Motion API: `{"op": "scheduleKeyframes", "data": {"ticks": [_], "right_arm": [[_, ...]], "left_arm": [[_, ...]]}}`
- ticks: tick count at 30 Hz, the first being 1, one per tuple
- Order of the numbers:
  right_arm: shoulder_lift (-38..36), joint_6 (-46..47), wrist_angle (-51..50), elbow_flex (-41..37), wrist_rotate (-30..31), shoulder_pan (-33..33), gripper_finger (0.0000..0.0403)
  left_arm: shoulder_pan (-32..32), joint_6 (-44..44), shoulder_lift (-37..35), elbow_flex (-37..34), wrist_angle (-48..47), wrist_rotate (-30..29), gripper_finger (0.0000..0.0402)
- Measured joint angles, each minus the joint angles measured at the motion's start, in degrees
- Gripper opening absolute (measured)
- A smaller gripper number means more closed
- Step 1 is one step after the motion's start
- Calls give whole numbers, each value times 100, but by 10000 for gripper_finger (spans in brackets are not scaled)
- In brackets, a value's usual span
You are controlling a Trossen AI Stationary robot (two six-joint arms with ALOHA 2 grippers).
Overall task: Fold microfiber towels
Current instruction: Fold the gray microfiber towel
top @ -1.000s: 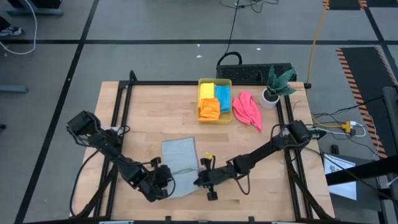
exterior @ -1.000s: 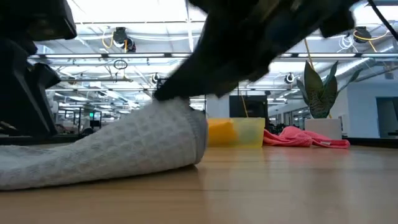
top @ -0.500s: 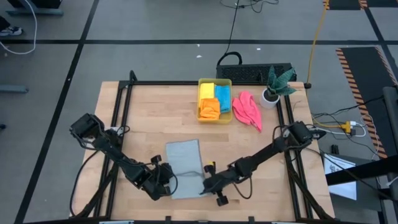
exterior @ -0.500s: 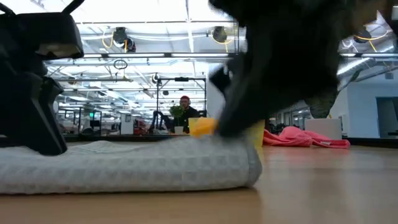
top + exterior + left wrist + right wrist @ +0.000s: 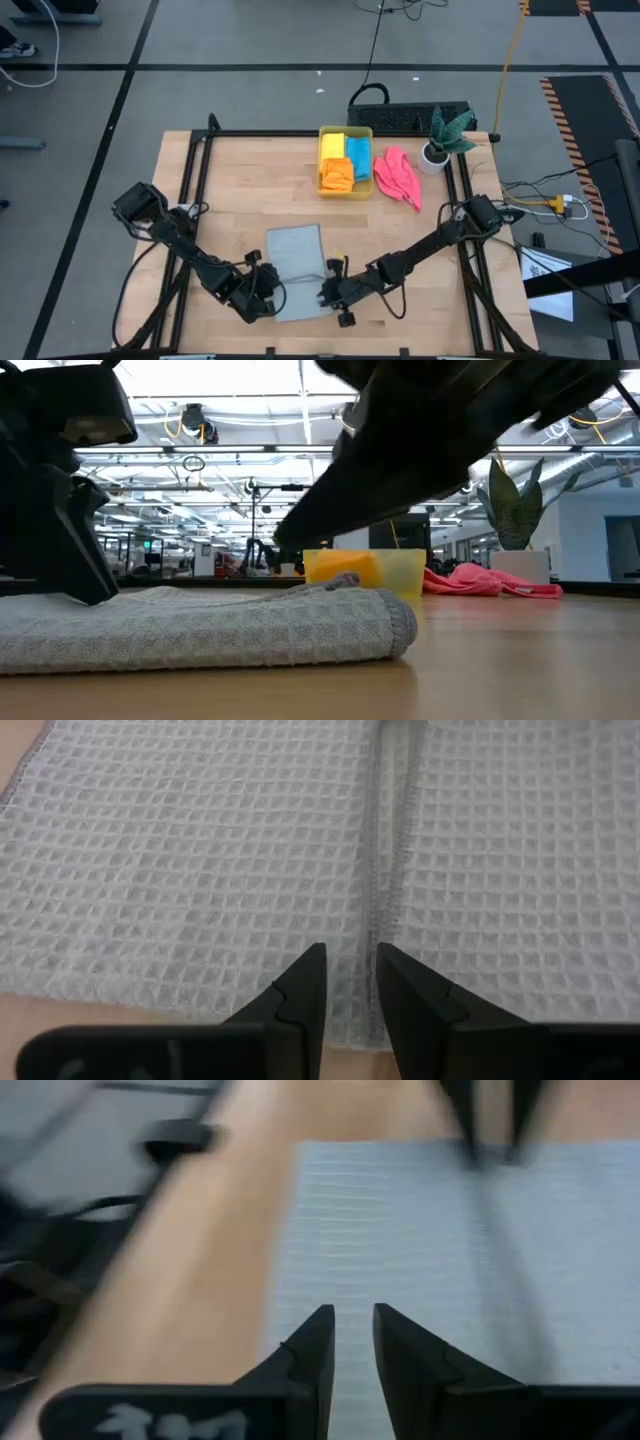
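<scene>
A light grey towel point(image 5: 297, 270) lies folded and flat on the wood near the table's near edge, its rounded fold point(image 5: 400, 628) facing right. My left gripper point(image 5: 268, 292) stands at the middle of the towel's left edge, fingers a little apart. My right gripper point(image 5: 330, 292) hovers open just above the towel's near right side point(image 5: 420, 1240), clear of it in the low view point(image 5: 300, 538). A pink towel point(image 5: 397, 177) lies crumpled at the far right. Yellow, blue and orange towels sit in the bin point(image 5: 345, 160). My left gripper touches the grey towel's top layer a little in from its left edge. Its two fingertips point(image 5: 312, 960) stand on the cloth slightly apart, with a stitched hem point(image 5: 375, 910) running between them. The fingers slant down from the left. The towel lies flat under them point(image 5: 90, 595).
The translucent yellow bin point(image 5: 410, 572) stands at the far middle. A potted plant point(image 5: 440, 140) stands at the far right corner. Black frame rails point(image 5: 190, 190) run along the table's sides. Bare wood lies between the grey towel and the bin.
My right gripper has brought the grey towel's raised right end down and toward the right, then let go and risen clear of it. The towel, humped up a second ago, now lies flat and folded over. Its left end has stayed in place under my left gripper.
</scene>
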Motion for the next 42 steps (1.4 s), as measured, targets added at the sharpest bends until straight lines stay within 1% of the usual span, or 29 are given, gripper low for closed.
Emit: {"op": "scheduleKeyframes", "data": {"ticks": [2, 4, 6, 10, 12, 13, 17, 21, 23, 25, 27, 30, 33, 36, 38, 42], "right_arm": [[41, 135, -136, 4, 485, -42, 67], [131, 308, -202, 13, 772, -112, 67], [253, 495, -237, 9, 895, -200, 64], [392, 605, -509, 11, 914, -321, 49], [377, 562, -775, 20, 1087, -337, 41], [355, 542, -897, 20, 1268, -333, 37], [212, -35, -1303, 6, 1771, -326, 26], [11, -639, -1205, 2, 1822, -346, 24], [-133, -715, -1001, 10, 1806, -340, 29], [-251, -795, -973, 11, 1682, -284, 41], [-312, -729, -948, 11, 1393, -194, 58], [-324, -626, -805, 11, 823, -32, 98], [-173, -643, -548, 13, 581, 112, 145], [64, -1125, -384, 4, 588, 251, 185], [204, -1500, -173, 4, 593, 316, 201], [479, -1960, 298, 9, 589, 306, 207]], "left_arm": [[0, 4, 0, 0, -27, -4, 93], [-2, 13, 0, 0, -52, -118, 93], [0, -2, 0, 0, -46, -207, 93], [-7, 153, 0, 0, 33, -205, 93], [-34, 277, 0, 0, 29, -193, 93], [-46, 325, 0, 0, 52, -201, 93], [-81, 608, 0, 0, 436, -354, 93], [-81, 823, -2, 0, 788, -549, 93], [-81, 837, -2, 0, 868, -684, 93], [-81, 948, -2, 0, 1009, -722, 93], [-69, 1113, -2, 0, 1144, -721, 93], [-26, 1352, 70, 4, 1342, -719, 93], [65, 1482, 190, 4, 1411, -651, 93], [178, 1432, 385, 4, 1414, -550, 93], [260, 1405, 497, 2, 1434, -543, 93], [389, 1328, 625, 4, 1455, -303, 93]]}}
